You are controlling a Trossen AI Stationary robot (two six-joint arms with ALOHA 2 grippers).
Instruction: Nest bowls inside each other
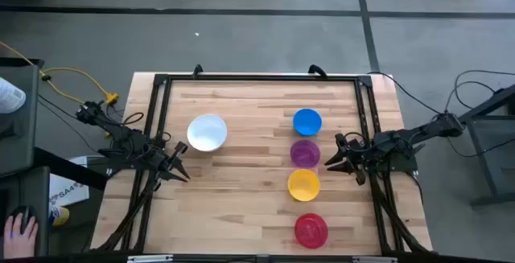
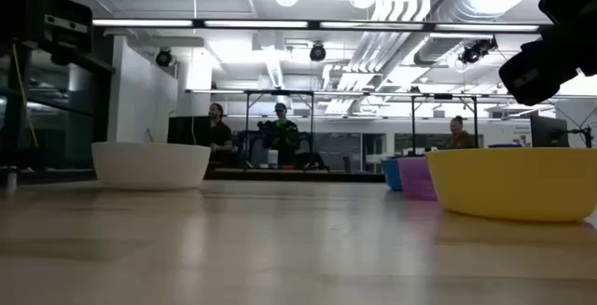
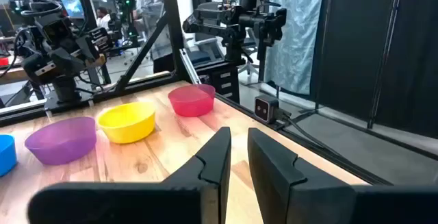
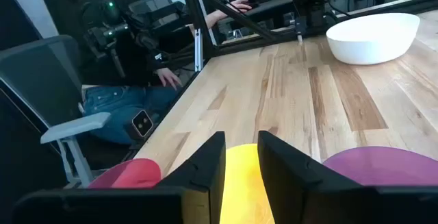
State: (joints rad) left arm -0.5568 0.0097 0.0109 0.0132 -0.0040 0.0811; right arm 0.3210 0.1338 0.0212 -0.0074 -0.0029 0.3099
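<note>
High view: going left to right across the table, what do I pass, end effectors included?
Left end effector → white bowl → the four coloured bowls, stacked in one column so unordered → right end effector.

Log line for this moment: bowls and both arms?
stage: none nested | white bowl apart | blue, purple, yellow, red-pink in row | both arms at table sides

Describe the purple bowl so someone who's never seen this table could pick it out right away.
On the wooden table, look at the line of four small bowls near the right gripper. The purple bowl is second in that line, between the blue bowl and the yellow bowl. It is the only purple one.
</note>
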